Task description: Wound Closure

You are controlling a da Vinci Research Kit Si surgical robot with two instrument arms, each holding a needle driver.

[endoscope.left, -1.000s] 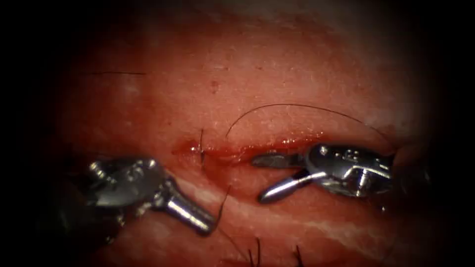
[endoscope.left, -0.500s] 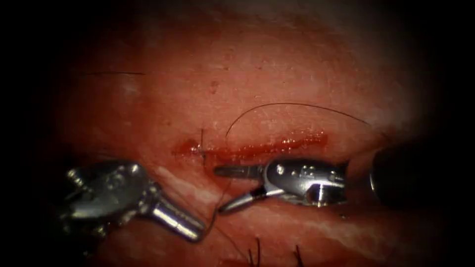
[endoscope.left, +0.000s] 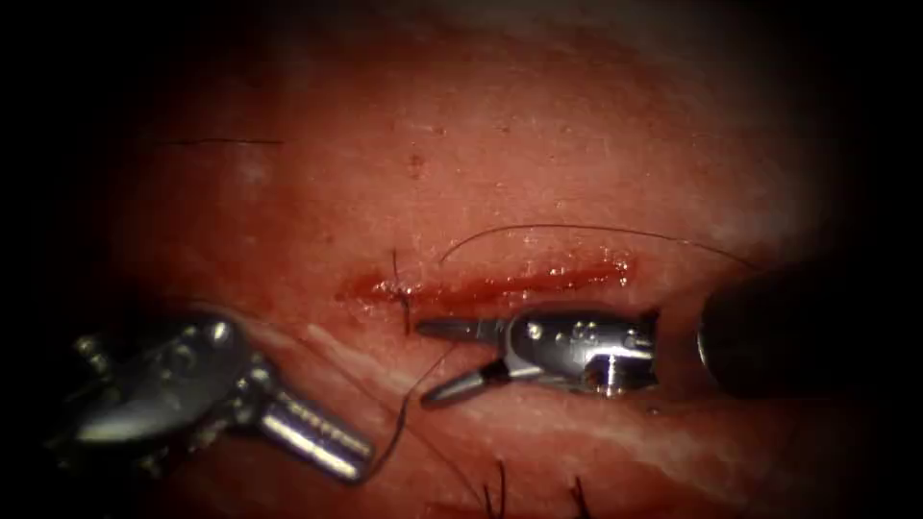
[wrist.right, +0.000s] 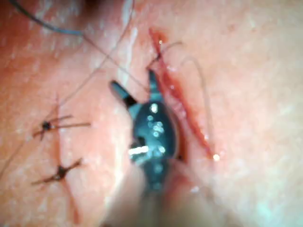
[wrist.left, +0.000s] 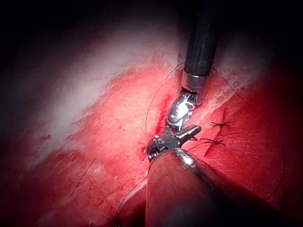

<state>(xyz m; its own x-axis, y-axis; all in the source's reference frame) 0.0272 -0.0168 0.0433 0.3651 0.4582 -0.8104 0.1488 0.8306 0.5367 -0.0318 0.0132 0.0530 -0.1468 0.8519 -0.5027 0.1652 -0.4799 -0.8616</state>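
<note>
The cut (endoscope.left: 500,285) runs across the tissue (endoscope.left: 500,144), wet with red fluid. A stitch (endoscope.left: 398,291) crosses its left end. A dark thread (endoscope.left: 402,408) drops to the curved needle in my left tool (endoscope.left: 358,465), low on the left, whose jaws are shut on it. My right tool (endoscope.left: 424,360) lies just below the cut with its jaws open, and the thread passes between them. The right wrist view shows those open jaws (wrist.right: 135,85) beside the cut (wrist.right: 182,109) with thread crossing the gap. A second thin strand (endoscope.left: 596,229) arcs above the cut towards the right.
Two tied stitches (wrist.right: 47,126) (wrist.right: 59,175) with short cut ends sit on the tissue away from the open cut. Dark thread ends (endoscope.left: 500,485) stick up at the lower edge. The right arm's dark shaft (endoscope.left: 769,336) lies at the right end of the cut.
My right tool has moved left along the cut to the stitch, jaws staying open. My left tool has drawn down and to the left with the needle, and the arc of thread has flattened.
</note>
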